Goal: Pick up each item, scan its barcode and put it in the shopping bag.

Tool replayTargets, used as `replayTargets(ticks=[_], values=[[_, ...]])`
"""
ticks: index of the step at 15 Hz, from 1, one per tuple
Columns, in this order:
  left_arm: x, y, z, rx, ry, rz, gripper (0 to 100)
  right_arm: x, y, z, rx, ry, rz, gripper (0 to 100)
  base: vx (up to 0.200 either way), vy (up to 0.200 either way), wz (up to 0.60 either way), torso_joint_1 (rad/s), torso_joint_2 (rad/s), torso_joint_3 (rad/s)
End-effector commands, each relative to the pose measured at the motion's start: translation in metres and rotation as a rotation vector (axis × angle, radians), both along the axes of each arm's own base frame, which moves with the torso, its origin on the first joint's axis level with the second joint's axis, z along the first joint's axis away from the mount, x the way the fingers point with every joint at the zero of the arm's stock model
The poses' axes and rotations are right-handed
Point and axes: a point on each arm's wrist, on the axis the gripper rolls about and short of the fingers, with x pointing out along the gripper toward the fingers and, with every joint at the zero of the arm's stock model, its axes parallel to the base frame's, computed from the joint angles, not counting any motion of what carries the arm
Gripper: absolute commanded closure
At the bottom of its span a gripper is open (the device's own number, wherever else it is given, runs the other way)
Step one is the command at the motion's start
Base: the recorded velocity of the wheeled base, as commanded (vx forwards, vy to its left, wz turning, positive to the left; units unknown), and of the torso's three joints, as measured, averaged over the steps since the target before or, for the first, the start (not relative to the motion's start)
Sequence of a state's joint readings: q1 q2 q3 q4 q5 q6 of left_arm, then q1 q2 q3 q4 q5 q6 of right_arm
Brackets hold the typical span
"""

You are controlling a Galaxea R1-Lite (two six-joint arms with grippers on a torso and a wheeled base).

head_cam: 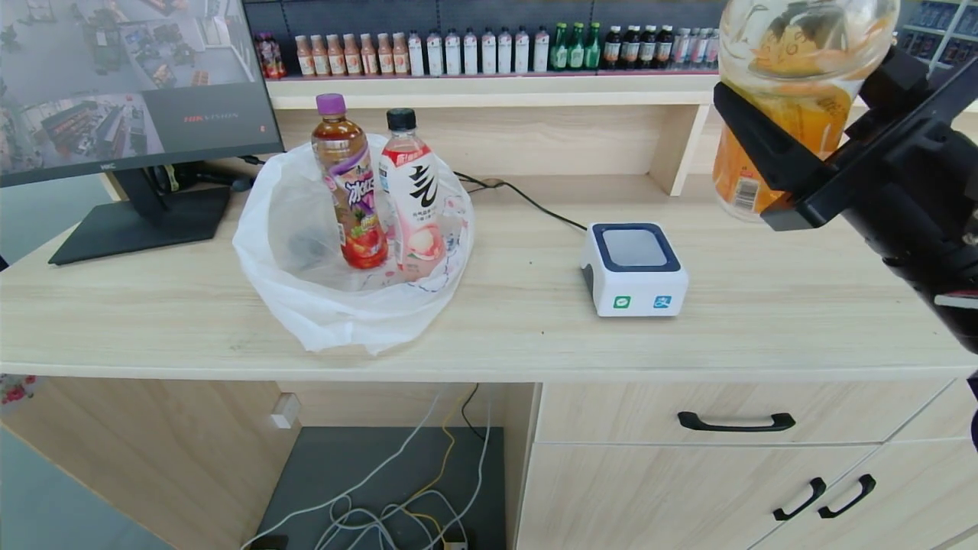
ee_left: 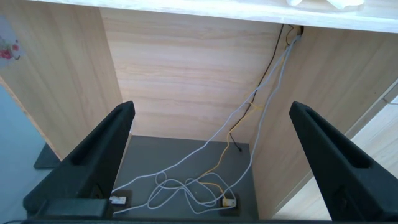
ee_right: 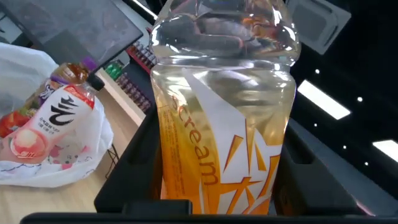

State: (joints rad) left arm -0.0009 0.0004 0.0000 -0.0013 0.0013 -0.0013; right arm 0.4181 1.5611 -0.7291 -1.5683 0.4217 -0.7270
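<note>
Nearest, below the front edge of the bench (head_cam: 489, 336), the left claw (ee_left: 212, 124) is seen released, its two dark fingers (ee_left: 93, 168) spread wide apart with nothing between them. Past them, loose cables (ee_left: 205, 186) are seen on the dark floor of the open recess under the bench. To the right of that recess, drawers with black handles (head_cam: 736, 422) are set into the bench front.

High at the right, close to the head camera, the right claw (head_cam: 817, 145) is clenched on the orange drink bottle (head_cam: 795, 46), which is held in the air above the right part of the bench, well clear of its top. One black finger (head_cam: 756, 145) is laid across the orange label; a barcode patch (head_cam: 743, 195) is seen near the bottle's lower end. In the right wrist view the same bottle (ee_right: 217, 112) is gripped on both sides by the claw (ee_right: 224, 180).

On the bench top, the white scanner (head_cam: 634, 267) with its dark blue face is placed right of centre. Well apart to its left, the white shopping bag (head_cam: 306, 305) is spread open, and two bottles are stood upright in it, side by side: a purple-capped bottle (head_cam: 350, 183) and a black-capped bottle (head_cam: 411, 191) with a pink and white label.

Farther back on the left a monitor (head_cam: 130, 84) is set on its stand, and a black cable (head_cam: 527, 198) is run across the bench. Behind, a shelf of bottles (head_cam: 489, 50) is lined up along the wall.
</note>
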Motion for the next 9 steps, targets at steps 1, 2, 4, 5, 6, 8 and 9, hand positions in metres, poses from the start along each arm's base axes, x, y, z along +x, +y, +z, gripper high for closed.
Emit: replayTargets(ticks=[1, 2, 4, 5, 6, 8, 9], values=[[0.0, 0.0, 0.0, 0.0, -0.001, 0.001, 0, -0.006, 0.0, -0.005, 0.039, 0.06, 0.014, 100, 0.0, 0.0, 0.0, 0.0, 0.0, 0.0], [0.0, 0.0, 0.0, 0.0, -0.001, 0.001, 0, -0.006, 0.0, -0.006, 0.068, 0.091, 0.02, 100, 0.0, 0.0, 0.0, 0.0, 0.0, 0.0], [0.0, 0.0, 0.0, 0.0, -0.001, 0.001, 0, -0.009, -0.002, -0.011, 0.218, 0.241, 0.046, 100, 0.0, 0.0, 0.0, 0.0, 0.0, 0.0], [0.0, 0.0, 0.0, 0.0, -0.001, 0.001, 0, -0.009, -0.002, -0.02, 0.239, 0.308, 0.076, 100, 0.0, 0.0, 0.0, 0.0, 0.0, 0.0], [0.0, 0.0, 0.0, 0.0, -0.001, 0.0, 0, -0.009, -0.003, -0.027, 0.253, 0.361, 0.086, 100, 0.0, 0.0, 0.0, 0.0, 0.0, 0.0], [0.0, 0.0, 0.0, 0.0, -0.001, 0.0, 0, -0.011, -0.007, -0.049, 0.265, 0.477, 0.081, 100, 0.0, 0.0, 0.0, 0.0, 0.0, 0.0], [0.0, 0.0, 0.0, 0.0, -0.001, 0.0, 0, -0.011, -0.007, -0.049, 0.265, 0.477, 0.081, 100, 0.0, 0.0, 0.0, 0.0, 0.0, 0.0]])
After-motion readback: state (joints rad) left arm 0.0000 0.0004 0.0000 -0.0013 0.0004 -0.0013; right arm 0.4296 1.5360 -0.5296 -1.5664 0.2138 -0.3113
